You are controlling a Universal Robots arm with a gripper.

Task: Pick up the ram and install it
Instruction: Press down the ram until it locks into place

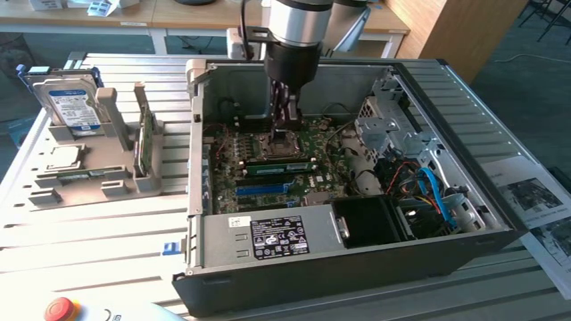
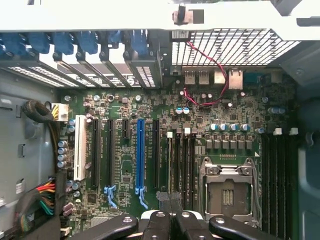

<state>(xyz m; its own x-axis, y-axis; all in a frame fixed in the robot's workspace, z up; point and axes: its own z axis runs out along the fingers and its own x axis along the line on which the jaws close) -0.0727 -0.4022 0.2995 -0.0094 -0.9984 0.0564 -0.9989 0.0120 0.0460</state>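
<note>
Closest to the camera in the exterior view there's a red button (image 1: 61,309) on the slatted table (image 1: 89,234). Just past it is the open computer case (image 1: 357,274), with the power supply (image 1: 267,237) and its black label along the near edge. Behind that lies the motherboard (image 1: 259,177), and the gripper (image 1: 287,126) is down inside the case, hanging right over the memory slots beside the CPU socket (image 1: 275,142). From the wrist view the gripper (image 2: 170,202) has its two black fingers (image 2: 159,225) pressed together, and I can't see anything pinched between them. The tips sit above the row of memory slots (image 2: 184,165) between the CPU socket (image 2: 227,192) and the long blue slot (image 2: 140,150). They're above the board (image 2: 200,115), not touching it. In the exterior view there's a green strip along those slots beside the socket, and that's the ram. The ram (image 1: 144,137) is inside the case, under the gripper. Another green board is over on the exterior view's left, standing on edge in a grey holder (image 1: 107,177) on the table. Further back in the same holder a hard drive (image 1: 76,107) with a blue-white label stands upright.
</note>
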